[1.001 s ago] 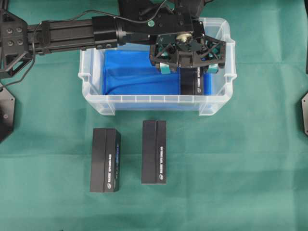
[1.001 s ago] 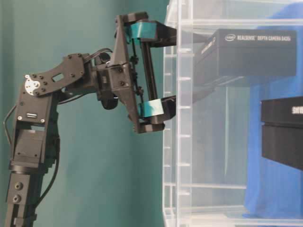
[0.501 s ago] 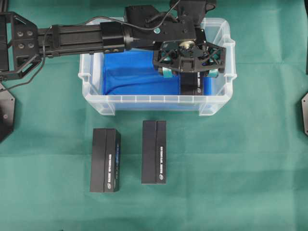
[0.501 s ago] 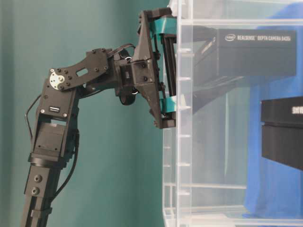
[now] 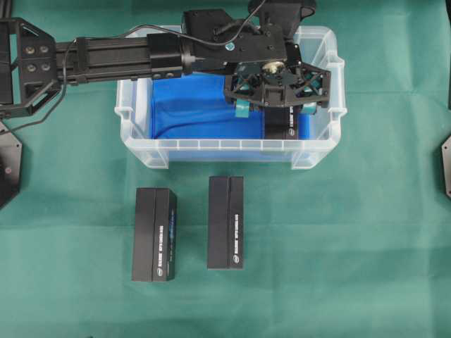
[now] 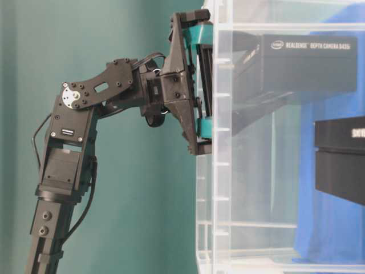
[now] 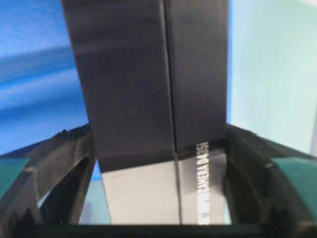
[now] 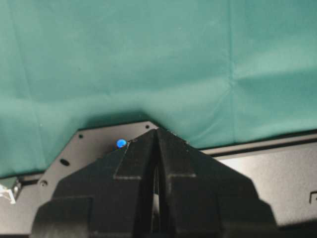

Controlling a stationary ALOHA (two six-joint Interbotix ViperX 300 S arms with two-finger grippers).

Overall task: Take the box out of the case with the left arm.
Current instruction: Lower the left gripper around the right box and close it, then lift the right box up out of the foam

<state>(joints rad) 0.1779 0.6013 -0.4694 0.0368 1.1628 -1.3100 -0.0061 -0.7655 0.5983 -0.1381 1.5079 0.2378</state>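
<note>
A: One box was left in the case, a long black carton lying on the blue lining at the case's 3 o'clock end, its length running 12 to 6 in the overhead view.

B: And the left gripper?

A: It sat directly over the box. The wrist view showed the box filling the gap, a dark finger just beside each long side. The jaws stood at a middling width. Whether the teal pads were pressing the carton I could not tell; a narrow sliver seemed to show at each side.

B: Step in hand?

A: Judged as the grasp: gripper straddling the box, lift not yet begun.

B: Next move?

A: Firm contact on both long faces first. Then a straight rise, since the end wall at 3 o'clock lay close to the outer finger and the ribbed rim could catch the carton.

B: Surroundings?

A: Two similar black boxes lay on the green cloth at 6 o'clock of the case, well apart from it.

B: Right gripper?

A: Its own camera showed the jaws drawn together, holding nothing, above bare cloth.
</note>
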